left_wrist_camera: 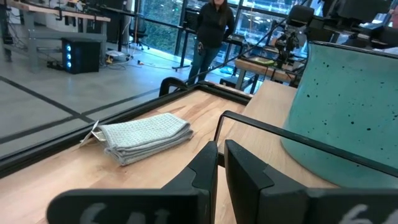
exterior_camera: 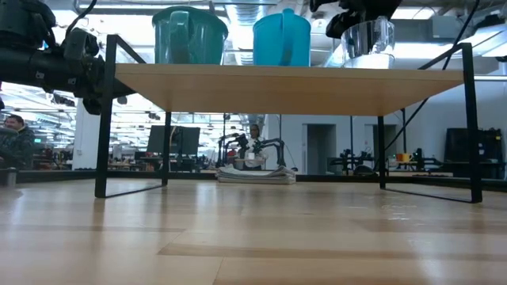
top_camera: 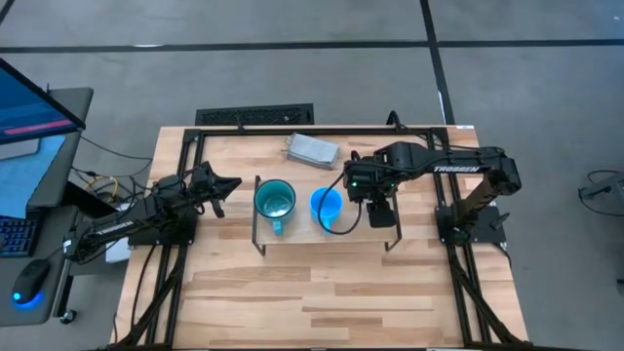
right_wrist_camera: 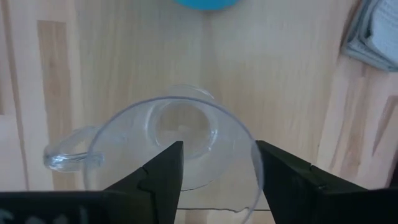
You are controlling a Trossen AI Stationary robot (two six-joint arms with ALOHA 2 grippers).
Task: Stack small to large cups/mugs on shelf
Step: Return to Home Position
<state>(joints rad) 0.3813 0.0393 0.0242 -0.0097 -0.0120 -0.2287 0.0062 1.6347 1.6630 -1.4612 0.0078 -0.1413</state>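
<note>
On the light-wood shelf stand three vessels in a row: the teal mug at the left, the blue mug in the middle, and the clear cup at the right end, upright on its base. My right gripper hangs open over the clear cup and points down. One finger is above the cup's hollow, the other just outside its rim. My left gripper is shut and level, beside the shelf's left end, close to the teal mug. My right gripper stands astride the clear cup's rim, on the side away from the handle, coming from above. I cannot tell whether either finger touches the rim. The cup stands upright on the shelf.
A folded grey cloth lies on the table behind the shelf, near the far edge. The shelf's thin dark wire legs stand at both ends. The tabletop's near half is bare wood. A person stands in the room beyond the table.
</note>
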